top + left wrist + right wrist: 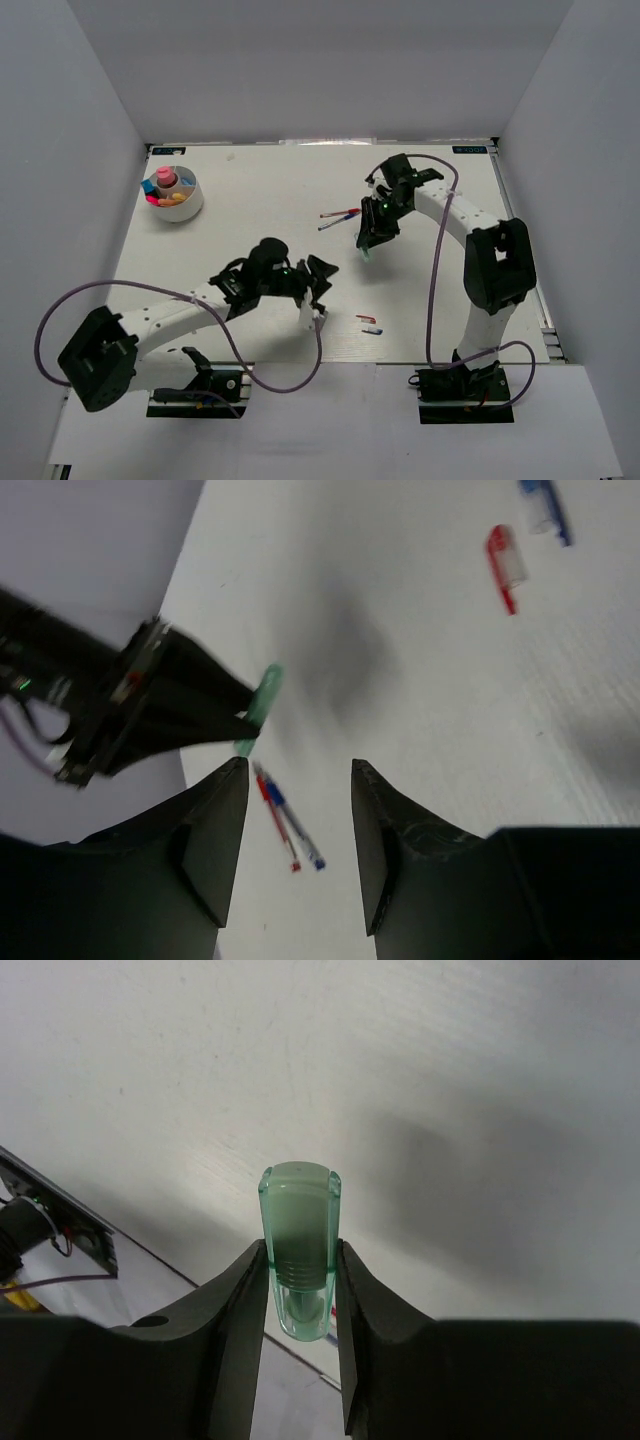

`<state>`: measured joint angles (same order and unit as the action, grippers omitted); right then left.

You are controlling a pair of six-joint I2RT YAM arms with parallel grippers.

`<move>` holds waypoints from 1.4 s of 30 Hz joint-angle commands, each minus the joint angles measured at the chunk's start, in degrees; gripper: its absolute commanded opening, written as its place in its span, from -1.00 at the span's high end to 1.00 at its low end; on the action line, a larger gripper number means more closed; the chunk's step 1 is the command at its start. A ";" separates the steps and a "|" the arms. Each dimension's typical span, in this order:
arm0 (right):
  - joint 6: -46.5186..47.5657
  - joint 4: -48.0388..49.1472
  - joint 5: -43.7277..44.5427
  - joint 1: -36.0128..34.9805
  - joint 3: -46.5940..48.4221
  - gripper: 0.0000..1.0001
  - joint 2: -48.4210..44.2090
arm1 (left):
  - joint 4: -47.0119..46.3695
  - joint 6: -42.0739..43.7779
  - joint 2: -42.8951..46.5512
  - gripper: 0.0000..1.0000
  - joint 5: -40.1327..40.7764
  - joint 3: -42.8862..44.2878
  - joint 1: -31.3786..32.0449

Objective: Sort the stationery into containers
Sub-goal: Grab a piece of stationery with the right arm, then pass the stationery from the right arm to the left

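Two thin pens (338, 219), one red and one blue, lie side by side on the table (250, 190) just left of the right gripper (367, 243), right of frame centre, whose jaws are clamped on a mint marker (298, 1222), its end protruding past the fingertips. The left gripper (314, 308), lower centre, hangs with jaws apart and nothing between them; a small red piece (364, 319) and a blue-tipped piece (373, 329) lie just to its right. The white bowl (192, 208), upper left, holds pink and orange pieces, well apart from both grippers.
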<state>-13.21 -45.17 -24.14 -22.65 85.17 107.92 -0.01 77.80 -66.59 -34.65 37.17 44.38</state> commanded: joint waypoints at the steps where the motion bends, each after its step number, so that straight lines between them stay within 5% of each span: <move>1: -9.63 1.57 5.49 -1.77 -3.51 1.00 -5.26 | -10.43 7.72 -4.50 -0.11 5.29 -2.63 5.53; 9: -15.17 4.12 8.24 -3.10 -14.05 1.00 -12.56 | -20.97 7.45 -14.97 -0.08 12.58 1.24 10.63; 28: -17.99 4.39 2.35 -3.63 -12.65 1.00 -10.53 | -23.20 10.35 -24.29 -0.10 19.63 4.75 14.59; 42: -18.87 4.82 -1.87 -3.45 -13.18 1.00 -9.66 | -21.61 11.76 -25.79 0.35 20.24 6.34 14.59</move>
<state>-31.18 -40.88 -23.44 -25.93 71.46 98.85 -22.22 88.64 -92.53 -14.24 41.19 58.67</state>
